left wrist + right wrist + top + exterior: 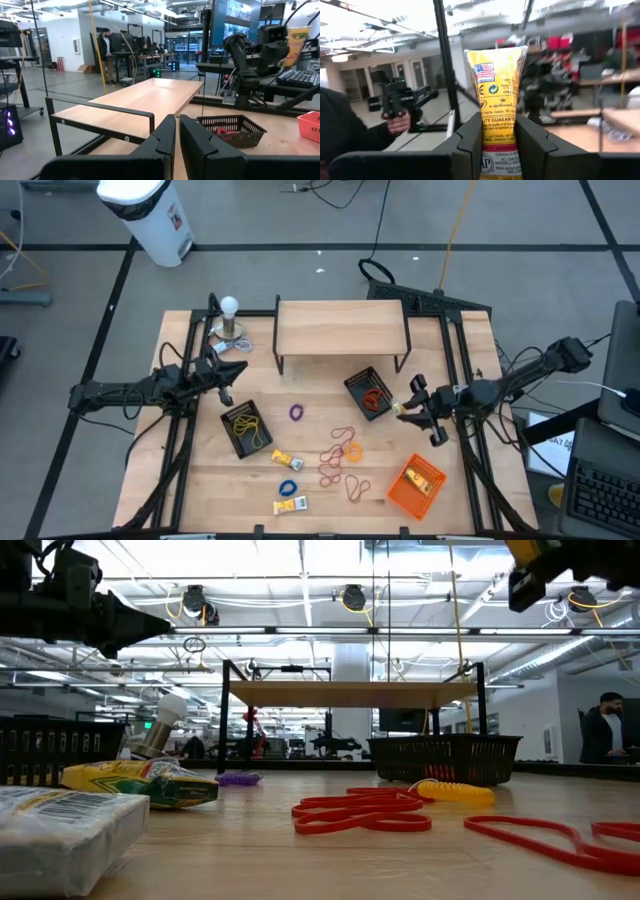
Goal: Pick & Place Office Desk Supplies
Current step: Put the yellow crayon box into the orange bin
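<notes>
My right gripper (408, 408) hangs above the table's right side, beside a black mesh tray (352, 383) with red bands in it, holding a yellow packet (497, 75). My left gripper (232, 370) waits shut and holds nothing, above the table's left part. On the wood lie red and orange rubber bands (338, 457), a purple band (296, 412), a blue band (289, 488) and two packets (285, 458) (291, 505). A second mesh tray (236, 442) holds yellow bands. My right gripper pinches the packet's lower part (498, 142) between its two fingers. The fingers reach about level toward the table's left and lie along the packet. The rest of the packet sticks out past the fingertips, and it hangs clear of the table.
A low wooden shelf (340, 330) on black legs stands at the back middle, a bulb on a stand (230, 315) at the back left. An orange tray (398, 492) with a packet inside sits at the front right. A person (603, 730) stands in the room beyond.
</notes>
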{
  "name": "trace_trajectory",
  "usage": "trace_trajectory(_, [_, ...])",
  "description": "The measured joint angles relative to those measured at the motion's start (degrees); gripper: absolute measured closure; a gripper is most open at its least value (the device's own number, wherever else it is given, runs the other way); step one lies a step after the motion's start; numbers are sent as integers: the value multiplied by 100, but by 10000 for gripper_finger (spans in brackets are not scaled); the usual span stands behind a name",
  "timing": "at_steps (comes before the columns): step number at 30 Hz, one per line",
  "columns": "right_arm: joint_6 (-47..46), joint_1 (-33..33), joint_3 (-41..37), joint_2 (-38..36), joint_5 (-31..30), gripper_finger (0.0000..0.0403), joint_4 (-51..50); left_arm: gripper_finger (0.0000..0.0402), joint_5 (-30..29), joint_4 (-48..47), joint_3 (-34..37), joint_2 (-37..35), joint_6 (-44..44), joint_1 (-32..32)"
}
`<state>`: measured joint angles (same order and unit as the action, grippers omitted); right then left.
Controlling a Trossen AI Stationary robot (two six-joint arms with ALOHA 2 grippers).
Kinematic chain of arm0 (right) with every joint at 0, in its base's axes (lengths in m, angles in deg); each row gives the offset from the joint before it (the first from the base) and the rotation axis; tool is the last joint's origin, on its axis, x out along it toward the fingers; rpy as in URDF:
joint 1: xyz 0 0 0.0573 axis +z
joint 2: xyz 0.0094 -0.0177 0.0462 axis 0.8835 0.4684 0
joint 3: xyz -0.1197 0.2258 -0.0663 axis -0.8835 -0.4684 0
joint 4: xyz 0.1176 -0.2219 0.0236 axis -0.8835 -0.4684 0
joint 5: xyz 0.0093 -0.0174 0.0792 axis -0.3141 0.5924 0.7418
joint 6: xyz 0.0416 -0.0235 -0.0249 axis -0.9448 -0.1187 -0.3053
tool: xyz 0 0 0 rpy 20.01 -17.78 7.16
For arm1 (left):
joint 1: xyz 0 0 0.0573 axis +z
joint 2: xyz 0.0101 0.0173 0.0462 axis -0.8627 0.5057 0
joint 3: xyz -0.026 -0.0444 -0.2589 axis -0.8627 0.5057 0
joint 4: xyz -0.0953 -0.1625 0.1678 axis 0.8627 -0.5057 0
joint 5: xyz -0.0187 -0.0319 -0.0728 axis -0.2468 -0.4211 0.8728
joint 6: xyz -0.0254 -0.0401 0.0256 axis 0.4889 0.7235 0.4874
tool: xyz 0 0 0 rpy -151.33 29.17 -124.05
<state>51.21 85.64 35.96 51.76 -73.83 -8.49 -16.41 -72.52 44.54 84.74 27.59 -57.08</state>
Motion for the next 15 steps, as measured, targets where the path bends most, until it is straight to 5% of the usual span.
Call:
trace_trajectory(10, [-2131, 360, 2672, 1060, 380, 321, -4635, 378, -189, 9, 0, 1, -24, 0])
trace_trajectory(15, [-3897, 622, 3170, 1654, 1147, 320, -5511, 378, -188, -24, 0, 2, 15, 0])
